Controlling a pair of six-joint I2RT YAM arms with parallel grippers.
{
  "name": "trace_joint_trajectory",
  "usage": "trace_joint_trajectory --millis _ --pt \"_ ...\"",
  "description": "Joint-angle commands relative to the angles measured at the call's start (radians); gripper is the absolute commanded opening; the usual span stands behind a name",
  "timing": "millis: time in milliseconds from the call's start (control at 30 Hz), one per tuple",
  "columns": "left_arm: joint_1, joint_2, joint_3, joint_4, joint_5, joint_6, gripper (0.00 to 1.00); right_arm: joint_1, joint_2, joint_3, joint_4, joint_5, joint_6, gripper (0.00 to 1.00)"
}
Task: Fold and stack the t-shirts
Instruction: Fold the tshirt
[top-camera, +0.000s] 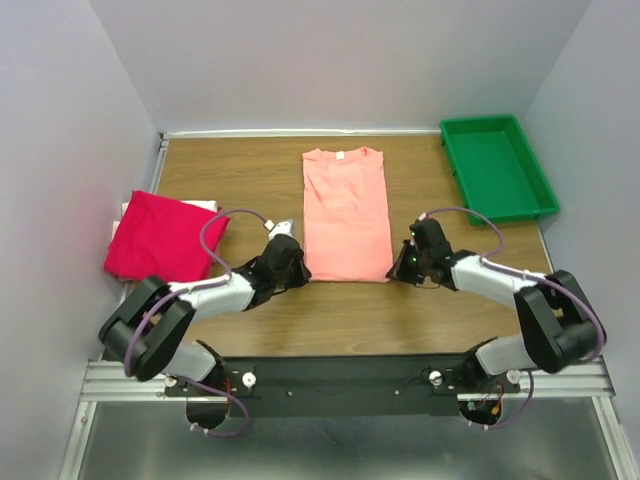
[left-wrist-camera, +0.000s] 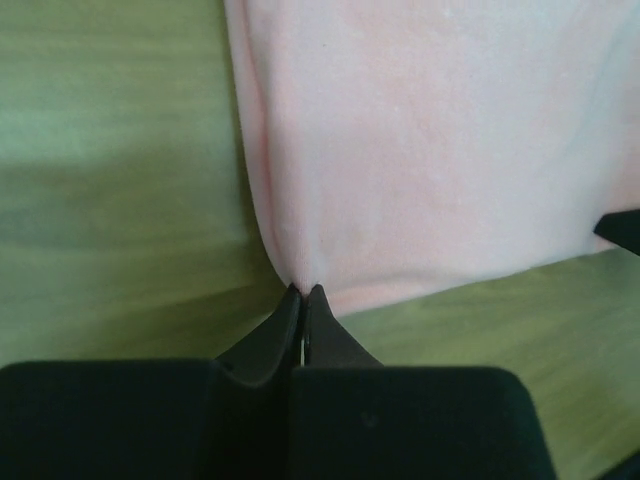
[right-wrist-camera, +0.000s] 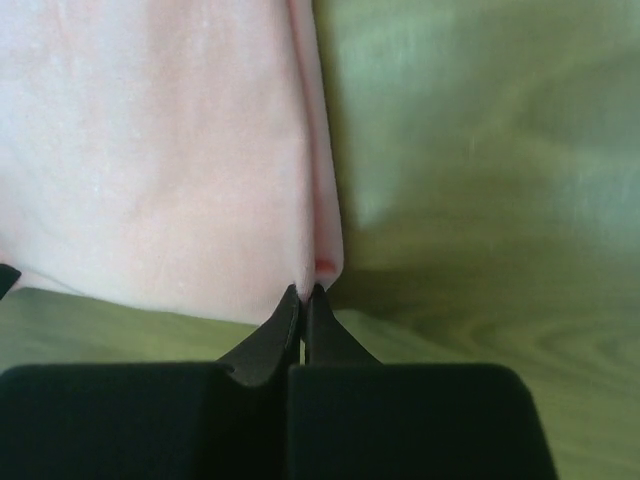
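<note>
The salmon pink t-shirt (top-camera: 345, 215) lies flat mid-table, folded lengthwise into a narrow rectangle with its collar at the far end. My left gripper (top-camera: 303, 276) is at its near left corner. In the left wrist view the shirt (left-wrist-camera: 430, 150) fills the upper right, and the left gripper (left-wrist-camera: 303, 291) is shut on the corner's edge. My right gripper (top-camera: 399, 268) is at the near right corner. In the right wrist view the right gripper (right-wrist-camera: 303, 291) is shut on that corner of the shirt (right-wrist-camera: 160, 150). The magenta-red t-shirt (top-camera: 160, 236) lies folded at the table's left edge.
A green plastic tray (top-camera: 497, 165) stands at the far right corner. Something white (top-camera: 205, 204) shows under the magenta shirt's far edge. Grey walls close in on the table on the left, back and right.
</note>
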Motion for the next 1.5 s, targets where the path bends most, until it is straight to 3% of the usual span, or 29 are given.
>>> trace_joint_trajectory --millis 0,233,400,667,967,1167,1467 --pt "-0.135 -0.161 -0.078 -0.160 -0.128 -0.138 0.00 0.017 -0.188 -0.147 -0.066 -0.079 0.030 0.01" --pt "-0.376 -0.461 -0.164 -0.307 -0.177 -0.360 0.00 0.041 -0.624 -0.210 -0.441 -0.197 0.052 0.00" --pt "-0.489 -0.555 -0.126 -0.349 -0.237 -0.396 0.00 0.043 -0.750 -0.155 -0.568 -0.229 0.038 0.01" --pt "-0.489 -0.535 0.045 -0.452 -0.387 -0.342 0.00 0.043 -0.767 0.038 -0.585 -0.115 0.021 0.00" --pt "-0.469 -0.567 0.152 -0.493 -0.495 -0.296 0.00 0.041 -0.648 0.260 -0.594 0.088 0.015 0.00" --pt "-0.395 -0.558 0.163 -0.446 -0.457 -0.218 0.00 0.041 -0.595 0.333 -0.580 0.217 0.032 0.01" --pt "-0.178 -0.479 0.194 -0.305 -0.311 -0.078 0.00 0.041 -0.412 0.452 -0.510 0.299 0.009 0.01"
